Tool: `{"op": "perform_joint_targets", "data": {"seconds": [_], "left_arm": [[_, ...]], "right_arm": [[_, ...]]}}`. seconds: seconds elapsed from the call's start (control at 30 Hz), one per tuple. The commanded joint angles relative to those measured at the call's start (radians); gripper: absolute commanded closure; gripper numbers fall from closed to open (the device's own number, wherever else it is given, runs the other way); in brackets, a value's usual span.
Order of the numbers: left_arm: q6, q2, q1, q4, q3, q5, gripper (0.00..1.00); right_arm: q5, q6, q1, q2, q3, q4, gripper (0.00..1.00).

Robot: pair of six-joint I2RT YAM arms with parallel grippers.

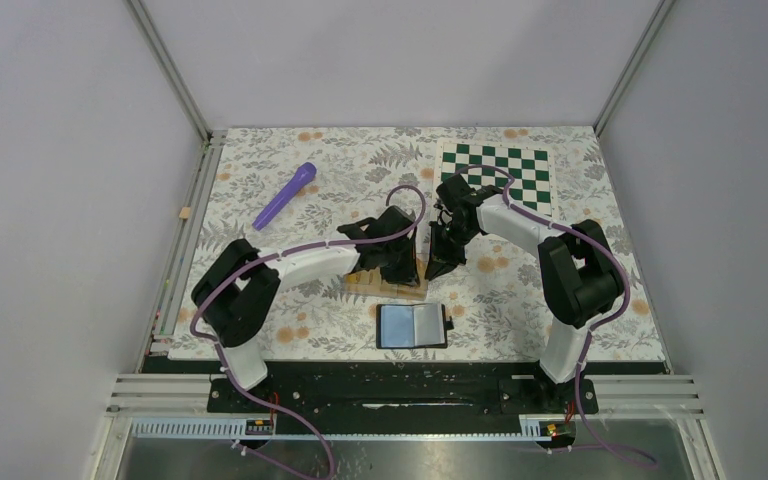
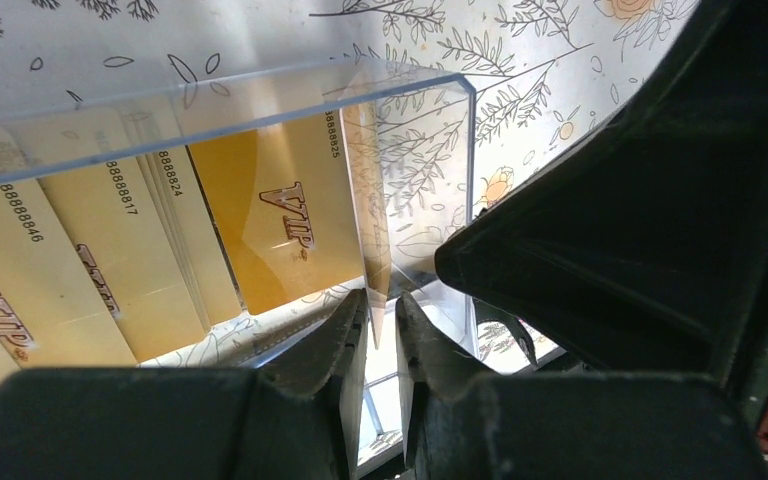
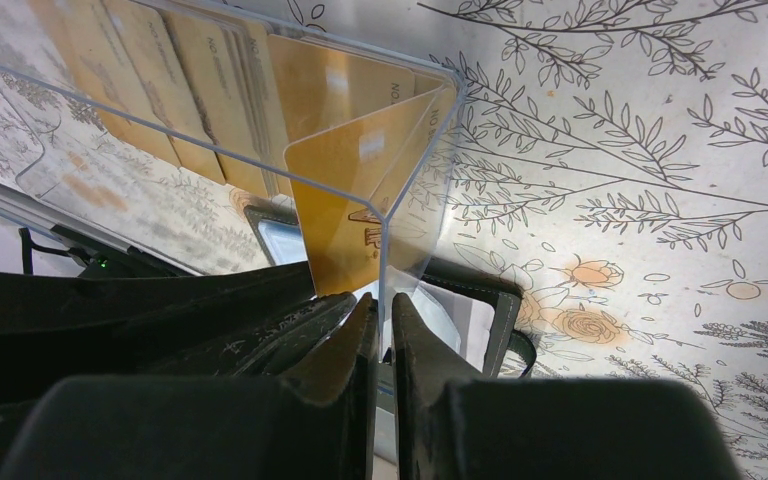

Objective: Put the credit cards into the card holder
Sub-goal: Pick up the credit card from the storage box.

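Note:
Several yellow-orange credit cards (image 2: 90, 250) lie fanned inside a clear plastic box (image 1: 388, 283) at the table's middle. One card (image 3: 345, 210) stands tilted against the box's corner. My left gripper (image 2: 381, 312) is part open, with the box's end wall between its fingers. My right gripper (image 3: 381, 312) is shut on the thin clear wall at the box's corner, with the tilted card just left of its fingers. The black card holder (image 1: 413, 325) lies open, grey-blue pockets up, just in front of the box. Part of it shows behind the right fingers (image 3: 505, 310).
A purple marker-like object (image 1: 286, 194) lies at the back left. A green-and-white chequered board (image 1: 498, 172) lies at the back right. The floral cloth (image 1: 290, 320) covers the table, with walls on both sides.

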Motion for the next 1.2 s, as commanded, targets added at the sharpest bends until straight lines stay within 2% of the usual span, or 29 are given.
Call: {"op": "perform_joint_targets", "data": {"seconds": [0.0,0.13,0.2,0.3,0.57,0.73,0.87,0.97,1.17], "left_arm": [[-0.012,0.021,0.004,0.047,-0.007,0.035,0.83],[-0.012,0.023,0.004,0.052,-0.010,0.032,0.88],[-0.006,0.018,0.004,0.052,-0.006,0.032,1.00],[0.003,0.003,0.005,0.040,0.003,0.021,1.00],[0.055,-0.107,0.006,-0.063,0.064,-0.088,1.00],[0.088,-0.264,0.007,-0.109,0.052,-0.189,1.00],[0.091,-0.422,0.016,-0.112,-0.017,-0.221,1.00],[0.082,-0.544,0.036,-0.080,-0.107,-0.169,1.00],[0.003,-0.771,0.119,0.132,-0.363,0.129,1.00]], "right_arm": [[-0.003,-0.023,0.007,0.010,-0.026,-0.011,0.88],[0.004,-0.029,0.007,0.006,-0.023,-0.018,0.88],[0.009,-0.031,0.007,0.004,-0.018,-0.025,0.87],[0.017,-0.036,0.007,-0.006,-0.009,-0.033,0.86],[0.054,-0.060,0.007,-0.107,0.027,-0.066,0.49],[0.075,-0.069,0.004,-0.247,0.020,-0.085,0.29],[0.055,-0.080,-0.007,-0.375,-0.015,-0.093,0.12],[0.000,-0.083,-0.015,-0.471,-0.059,-0.084,0.02],[-0.187,-0.015,-0.014,-0.638,-0.224,0.072,0.01]]}}
